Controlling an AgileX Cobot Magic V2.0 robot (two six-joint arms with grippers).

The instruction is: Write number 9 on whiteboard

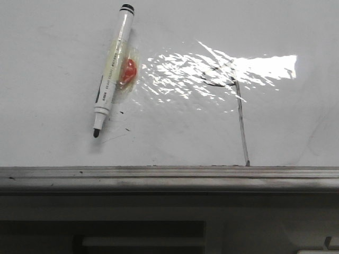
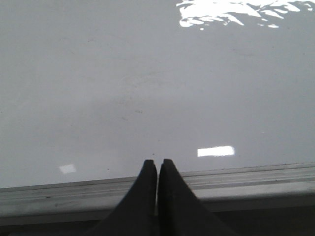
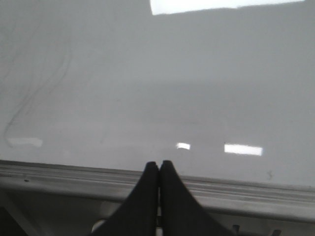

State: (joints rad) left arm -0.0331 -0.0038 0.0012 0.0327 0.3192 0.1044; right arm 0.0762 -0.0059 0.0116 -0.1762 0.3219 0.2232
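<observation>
The whiteboard (image 1: pixel 47 79) fills the front view, glossy white with a bright glare patch. The number 9 (image 1: pixel 241 124) is drawn right of centre: a small flattened loop in the glare and a long thin tail down to the ledge. A white marker (image 1: pixel 112 69) with black cap and tip lies slanted at upper left, over a red blob. My left gripper (image 2: pixel 157 162) is shut and empty, its tips over the board's lower edge (image 2: pixel 98 98). My right gripper (image 3: pixel 158 163) is shut and empty, also at the board's lower edge (image 3: pixel 147 88). Neither gripper shows in the front view.
A grey metal ledge (image 1: pixel 169 179) runs along the board's lower edge; it also shows in the left wrist view (image 2: pixel 256 179) and the right wrist view (image 3: pixel 256 194). A red blob (image 1: pixel 128 71) under clear film sits by the marker. Faint grey scratches (image 3: pixel 29 98) mark the board.
</observation>
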